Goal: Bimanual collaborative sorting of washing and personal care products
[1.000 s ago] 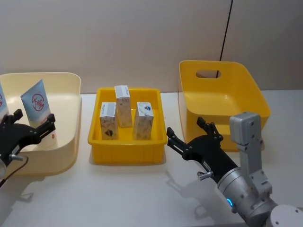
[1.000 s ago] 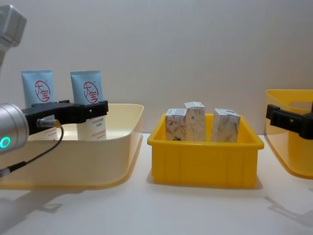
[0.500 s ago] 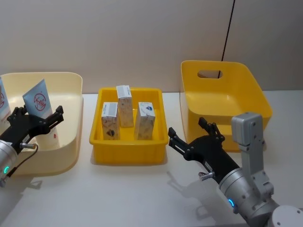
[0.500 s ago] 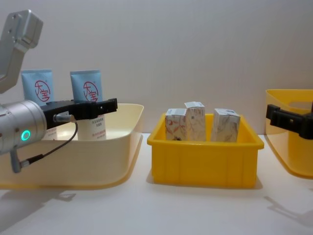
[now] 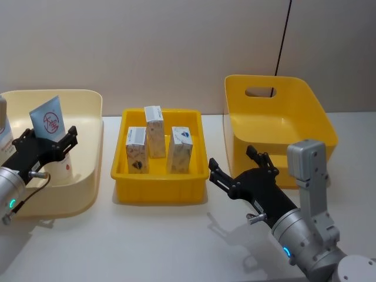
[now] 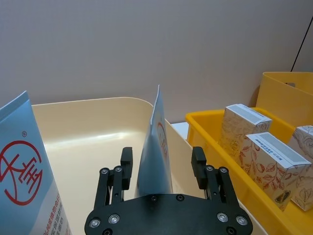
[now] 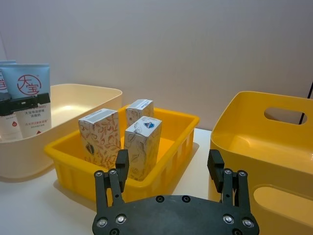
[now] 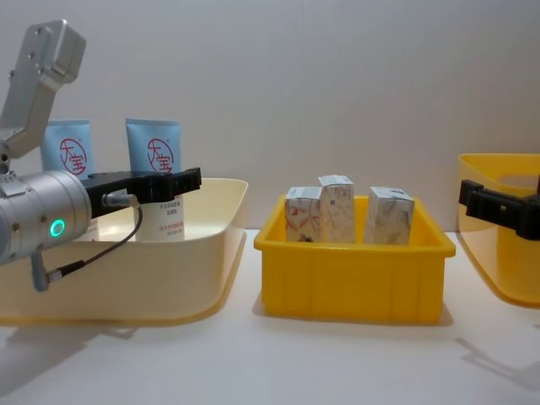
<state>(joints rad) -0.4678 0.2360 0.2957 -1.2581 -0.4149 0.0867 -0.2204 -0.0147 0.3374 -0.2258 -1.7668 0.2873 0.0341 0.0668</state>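
Light-blue and upright, one squeeze tube (image 6: 155, 122) stands in the cream bin (image 5: 88, 170) at the left. Your left gripper (image 6: 161, 154) straddles it with its fingers spread, a gap showing on each side (so no clamp on it). A second tube (image 8: 66, 150) stands just to its left in the same bin. Three small marbled cartons (image 5: 154, 130) stand upright in the yellow tray (image 5: 158, 192) at the middle. Your right gripper (image 5: 229, 157) hovers with fingers apart, holding nothing, above the white table (image 5: 147, 235), by the tray's near right corner and nearer than the yellow bin (image 5: 320, 120) on the right.
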